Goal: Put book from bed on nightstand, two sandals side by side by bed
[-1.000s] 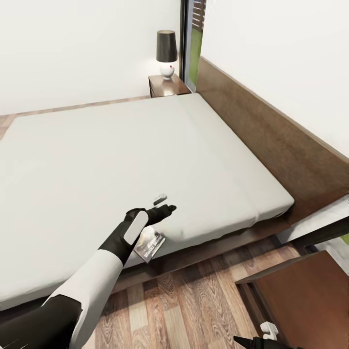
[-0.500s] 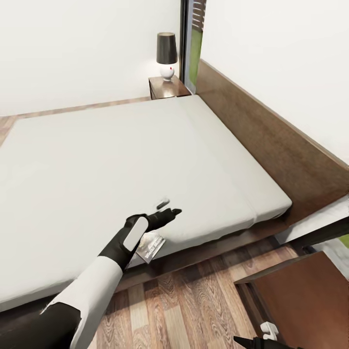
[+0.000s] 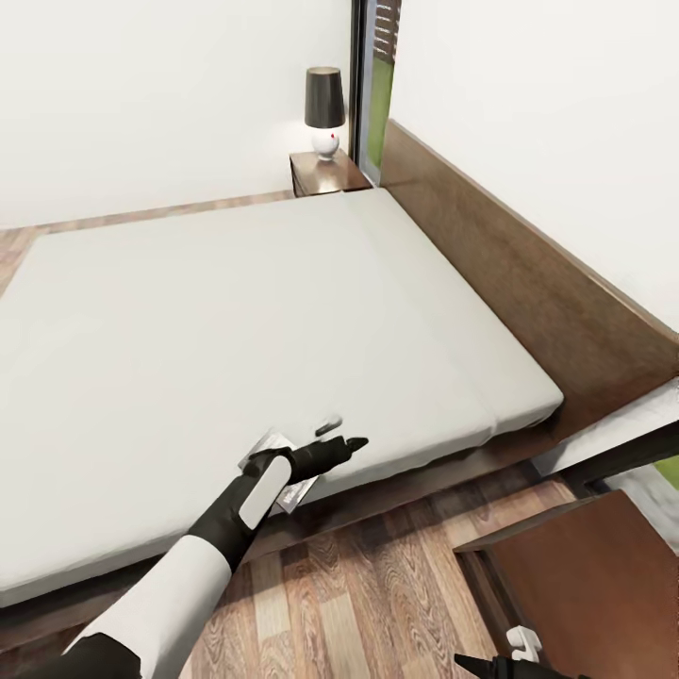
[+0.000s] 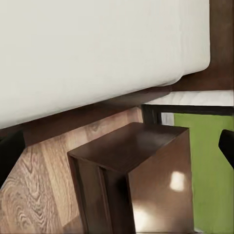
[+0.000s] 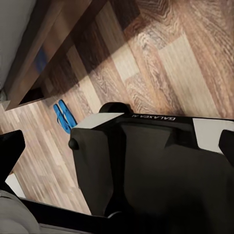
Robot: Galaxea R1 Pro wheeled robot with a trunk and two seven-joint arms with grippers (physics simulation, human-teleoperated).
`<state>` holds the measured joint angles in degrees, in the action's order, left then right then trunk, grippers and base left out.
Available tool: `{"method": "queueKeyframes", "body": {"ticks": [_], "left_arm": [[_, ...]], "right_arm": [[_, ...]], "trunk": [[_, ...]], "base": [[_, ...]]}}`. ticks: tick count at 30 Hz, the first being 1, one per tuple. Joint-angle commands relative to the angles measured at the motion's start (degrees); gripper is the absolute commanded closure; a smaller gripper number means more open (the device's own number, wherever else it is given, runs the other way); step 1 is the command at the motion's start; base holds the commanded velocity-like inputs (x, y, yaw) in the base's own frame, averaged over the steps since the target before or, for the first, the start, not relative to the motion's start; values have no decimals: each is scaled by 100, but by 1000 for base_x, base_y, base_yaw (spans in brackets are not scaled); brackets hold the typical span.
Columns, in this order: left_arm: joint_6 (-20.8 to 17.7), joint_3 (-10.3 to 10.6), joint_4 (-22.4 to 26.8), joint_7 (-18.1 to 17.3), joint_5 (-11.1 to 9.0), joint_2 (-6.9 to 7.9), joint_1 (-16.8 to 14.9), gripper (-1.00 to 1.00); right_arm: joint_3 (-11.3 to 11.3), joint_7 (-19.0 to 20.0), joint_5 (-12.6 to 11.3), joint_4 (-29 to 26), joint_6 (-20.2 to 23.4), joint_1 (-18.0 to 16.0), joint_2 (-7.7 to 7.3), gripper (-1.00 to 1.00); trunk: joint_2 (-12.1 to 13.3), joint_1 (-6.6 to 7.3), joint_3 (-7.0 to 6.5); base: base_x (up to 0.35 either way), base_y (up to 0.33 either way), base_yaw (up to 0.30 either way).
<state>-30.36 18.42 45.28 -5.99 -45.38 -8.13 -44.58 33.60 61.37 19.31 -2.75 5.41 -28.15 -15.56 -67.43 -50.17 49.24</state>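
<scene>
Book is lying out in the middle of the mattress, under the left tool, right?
Not the middle. In the head view the book lies at the near edge of the mattress, partly overhanging it, under the left tool.

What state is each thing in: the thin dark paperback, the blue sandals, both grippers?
Thin dark paperback book: flat at the light grey mattress's edge, under the left gripper, ungrasped.
Bright blue flat sandals: side by side on the wood-plank floor.
Left gripper: open.
Right gripper: open.
</scene>
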Motion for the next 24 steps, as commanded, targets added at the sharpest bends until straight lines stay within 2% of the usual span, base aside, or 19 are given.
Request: {"method": "queueKeyframes", "body": {"ticks": [1, 5, 7, 9, 12, 15, 17, 20, 23, 24], "left_arm": [[-22, 21, 12, -13, -12, 2, 13, -100], [-49, 52, 153, -24, -13, 8, 115, -100], [-179, 54, 254, -24, -13, 20, 135, -100], [-446, 55, 411, -25, -9, 94, 212, -100], [-598, 56, 665, -25, -10, 254, 330, -100], [-694, 56, 1151, -31, -40, 555, 501, -100], [-738, 56, 1368, -32, -72, 695, 588, -100], [-1004, 56, 1864, -51, -262, 1052, 826, -100], [-1253, 55, 2130, -158, -478, 1330, 993, -100], [-1321, 52, 2211, -250, -551, 1484, 1075, -100]], "right_arm": [[50, 24, 36, -8, 57, -1, 0, -100], [50, 24, 36, -6, 57, -2, -2, -100], [50, 24, 36, -6, 58, -3, -3, -100], [50, 24, 35, -6, 58, -1, -1, -100], [50, 24, 37, -6, 57, -3, 0, -100], [50, 24, 33, -6, 59, -3, -2, -100], [50, 24, 35, -6, 58, -4, -3, -100], [50, 24, 33, -6, 58, -2, -3, -100], [50, 24, 33, -7, 57, -1, -1, -100], [50, 24, 34, -7, 57, -3, -4, -100]], "trunk": [[39, 22, -15], [200, 110, -87], [280, 154, -123], [360, 198, -159], [480, 264, -213], [601, 330, -267], [681, 374, -302], [801, 440, -356], [922, 506, -410], [962, 528, -428]], "base": [[0, 0, 0], [0, 0, 0], [0, 0, 0], [0, 0, 0], [0, 0, 0], [0, 0, 0], [0, 0, 0], [0, 0, 0], [0, 0, 0], [0, 0, 0]]}}
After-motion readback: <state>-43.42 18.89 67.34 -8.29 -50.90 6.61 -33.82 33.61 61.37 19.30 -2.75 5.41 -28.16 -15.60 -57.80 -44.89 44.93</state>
